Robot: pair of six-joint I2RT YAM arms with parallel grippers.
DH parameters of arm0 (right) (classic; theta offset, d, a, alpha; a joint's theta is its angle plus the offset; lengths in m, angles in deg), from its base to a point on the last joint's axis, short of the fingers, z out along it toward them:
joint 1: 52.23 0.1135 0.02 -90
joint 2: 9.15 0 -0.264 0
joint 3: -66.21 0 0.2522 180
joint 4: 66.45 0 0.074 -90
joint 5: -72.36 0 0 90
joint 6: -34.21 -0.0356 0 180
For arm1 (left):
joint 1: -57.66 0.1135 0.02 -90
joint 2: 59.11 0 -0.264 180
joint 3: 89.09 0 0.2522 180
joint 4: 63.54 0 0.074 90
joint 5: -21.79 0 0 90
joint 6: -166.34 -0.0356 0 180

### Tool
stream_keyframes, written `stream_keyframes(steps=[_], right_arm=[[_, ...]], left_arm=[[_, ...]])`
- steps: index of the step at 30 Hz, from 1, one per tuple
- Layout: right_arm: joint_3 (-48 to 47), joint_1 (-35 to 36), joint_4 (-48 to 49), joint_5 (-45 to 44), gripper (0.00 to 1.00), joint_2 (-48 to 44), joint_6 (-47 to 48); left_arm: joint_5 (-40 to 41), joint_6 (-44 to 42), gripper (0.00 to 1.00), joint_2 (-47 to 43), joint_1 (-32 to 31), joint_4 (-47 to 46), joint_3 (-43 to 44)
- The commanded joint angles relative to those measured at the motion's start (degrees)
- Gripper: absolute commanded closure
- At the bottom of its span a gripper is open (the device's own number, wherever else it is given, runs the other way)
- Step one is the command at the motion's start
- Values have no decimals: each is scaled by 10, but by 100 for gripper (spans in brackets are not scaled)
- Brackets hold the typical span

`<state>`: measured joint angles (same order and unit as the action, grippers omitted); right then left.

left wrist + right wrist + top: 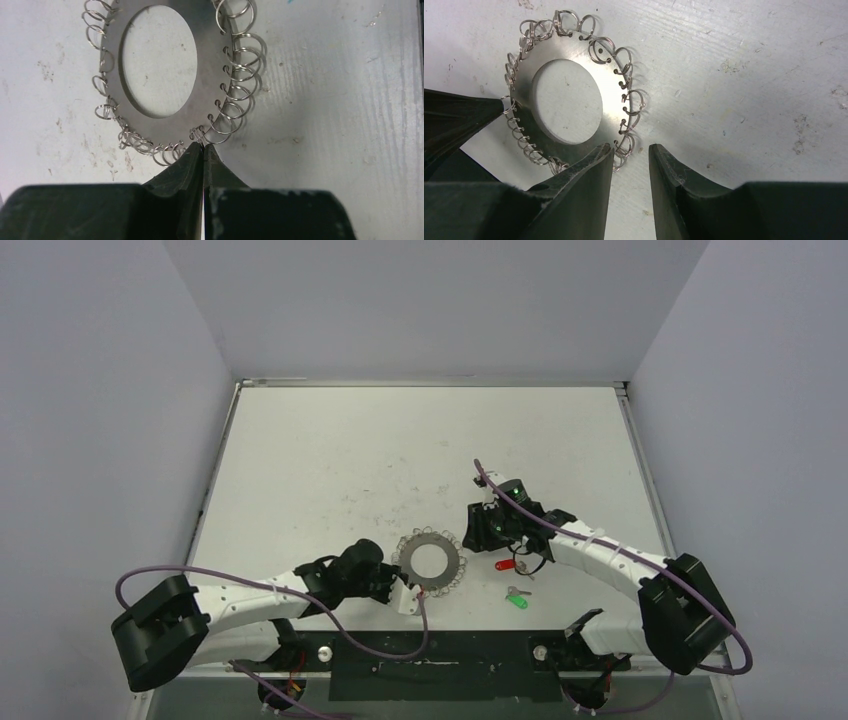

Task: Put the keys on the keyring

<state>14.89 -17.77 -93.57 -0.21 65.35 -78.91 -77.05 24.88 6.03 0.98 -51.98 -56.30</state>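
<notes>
The left claw (202, 147) is clenched, its two dark tips pressed together on the rim of the keyring (207, 75), where they nip the fringe of small wire loops (240, 85) at the edge nearest the arm. The right claw (630, 155) stands released, its fingers (584, 190) spread apart at the opposite side of the ring. One loop lies in the gap between them, and nothing is gripped by this claw.

The keyring lies flat on the scuffed white table (400, 460), between the two arms and a little ahead of their bases. The bare table shows through its wide central hole. From above, the left claw sits at the ring's near-left edge and the right claw just beside its right edge.

The red-tagged key (506, 564) lies on the table to the right of the ring, close beside the right arm's wrist. The green-tagged key (518, 601) lies near it, a little closer to the arm bases. Both keys are apart from the ring, and neither hangs on a loop.
</notes>
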Motion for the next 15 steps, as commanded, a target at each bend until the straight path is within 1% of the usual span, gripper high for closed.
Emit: stream_keyframes(steps=[1, 7, 10, 15], right_arm=[[-5, -6, 5, 2, 66, -25, 5], [-3, -6, 10, 14, 66, -37, 8], [1, -7, 27, 39, 65, -51, 11], [9, -7, 67, 85, 60, -86, 26]], left_arm=[[3, 15, 100, -40, -3, -6, 11], [-9, 31, 100, -76, -3, -8, 6], [-21, 44, 100, -95, -3, -11, 3], [-40, 79, 100, -138, -3, -30, -4]])
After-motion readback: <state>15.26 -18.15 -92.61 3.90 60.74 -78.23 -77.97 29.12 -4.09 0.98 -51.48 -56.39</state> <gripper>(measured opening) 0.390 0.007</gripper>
